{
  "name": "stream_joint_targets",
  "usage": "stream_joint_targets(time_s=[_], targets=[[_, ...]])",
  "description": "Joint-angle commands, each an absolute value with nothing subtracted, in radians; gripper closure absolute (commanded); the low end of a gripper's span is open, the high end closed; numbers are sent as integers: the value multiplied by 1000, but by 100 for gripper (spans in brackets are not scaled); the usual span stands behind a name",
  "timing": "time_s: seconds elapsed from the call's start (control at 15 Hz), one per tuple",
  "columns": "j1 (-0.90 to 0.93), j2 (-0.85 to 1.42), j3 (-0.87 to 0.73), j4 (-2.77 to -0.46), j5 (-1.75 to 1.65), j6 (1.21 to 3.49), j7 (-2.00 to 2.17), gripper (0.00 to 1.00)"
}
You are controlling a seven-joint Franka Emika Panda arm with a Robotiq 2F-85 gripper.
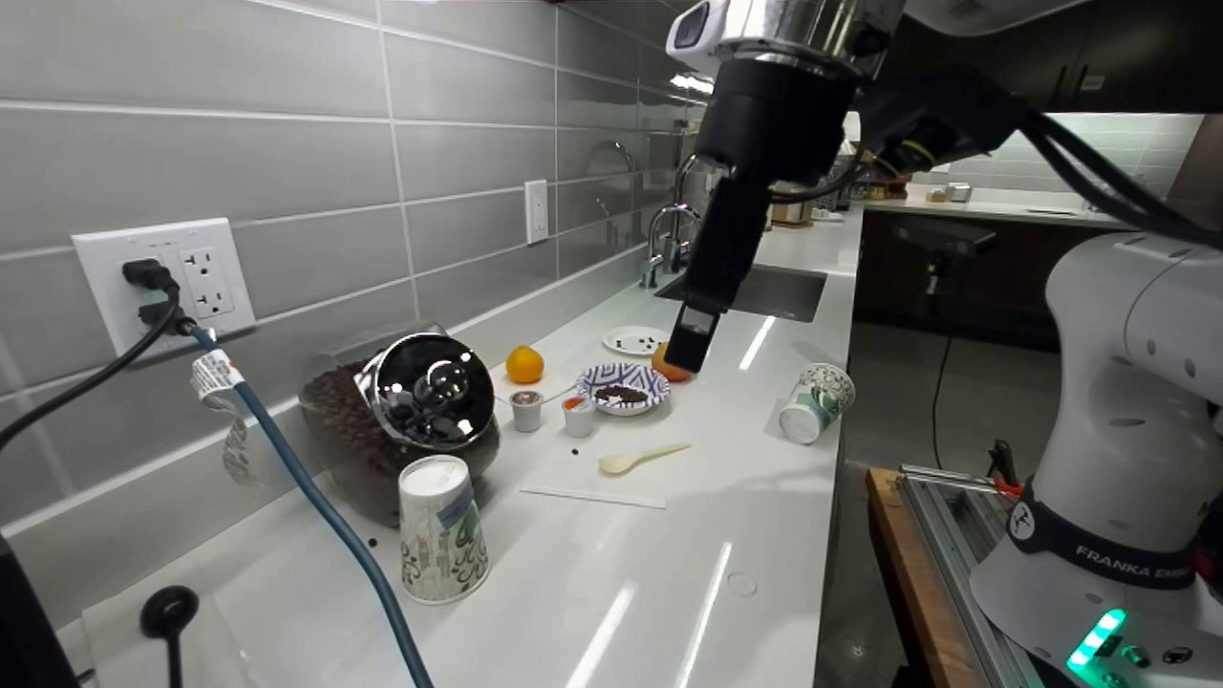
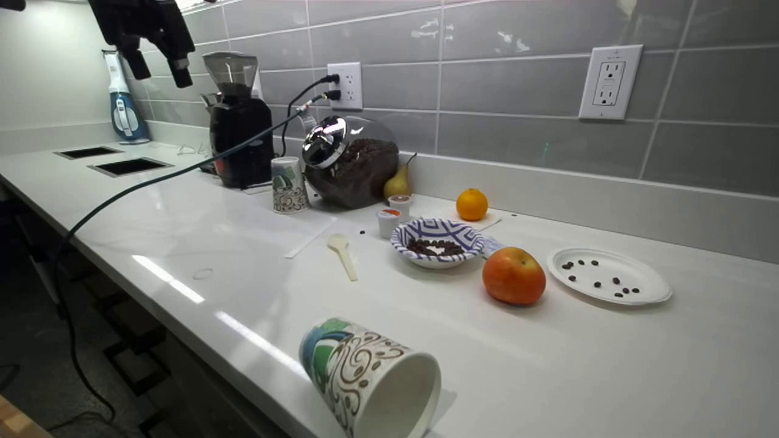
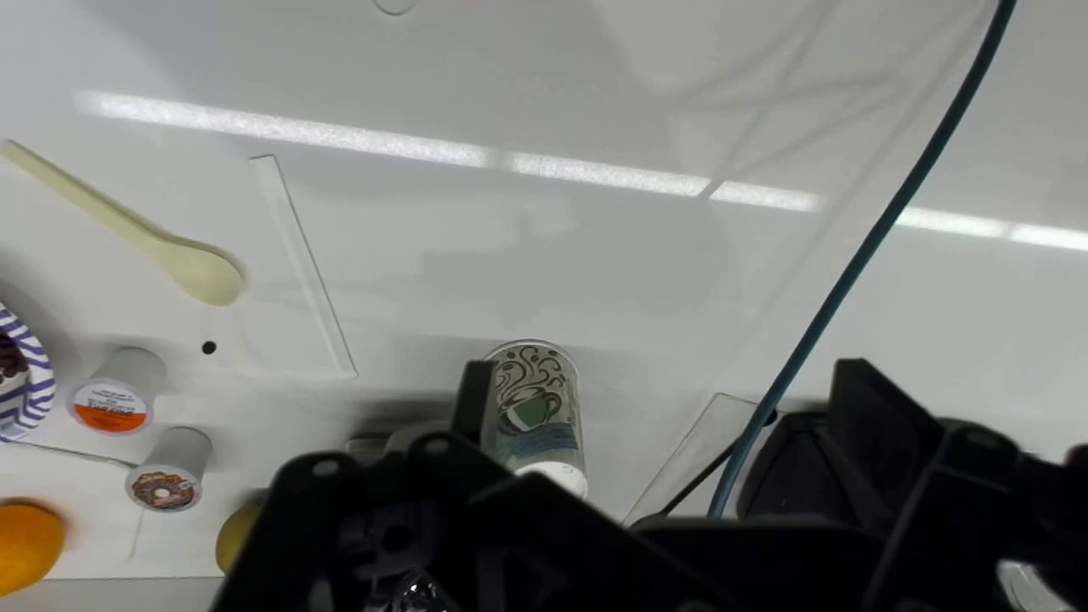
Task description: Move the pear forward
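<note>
In an exterior view the gripper (image 1: 693, 344) hangs right of centre above the counter (image 1: 764, 516), jaws edge-on. In an exterior view I see them upper left, spread apart with nothing held, and the pear (image 2: 397, 185) upright just above centre, behind a coffee pod (image 2: 400, 208) and beside the jar (image 2: 353, 176). In the wrist view the jaws gape wide across the lower half, and the pear peeks out lower left, partly hidden.

The wall (image 1: 258, 57) is tiled in large grey rectangles; bands of light (image 3: 340, 136) gleam on the glossy white worktop (image 2: 608, 365), which has a sink (image 1: 788, 291) set into it. Dark cupboards (image 1: 1147, 48) hang farther back, and grey floor (image 1: 889, 401) shows beyond the worktop's edge.
</note>
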State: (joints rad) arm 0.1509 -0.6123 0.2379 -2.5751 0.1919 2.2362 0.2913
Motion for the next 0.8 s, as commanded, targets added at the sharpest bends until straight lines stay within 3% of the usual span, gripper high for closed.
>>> stream_joint_targets(time_s=[0.0,0.73], targets=[[154,-672,113,-2639,218,2240,157,0],[56,-579,-185,-2588,173,2407,-244,0]])
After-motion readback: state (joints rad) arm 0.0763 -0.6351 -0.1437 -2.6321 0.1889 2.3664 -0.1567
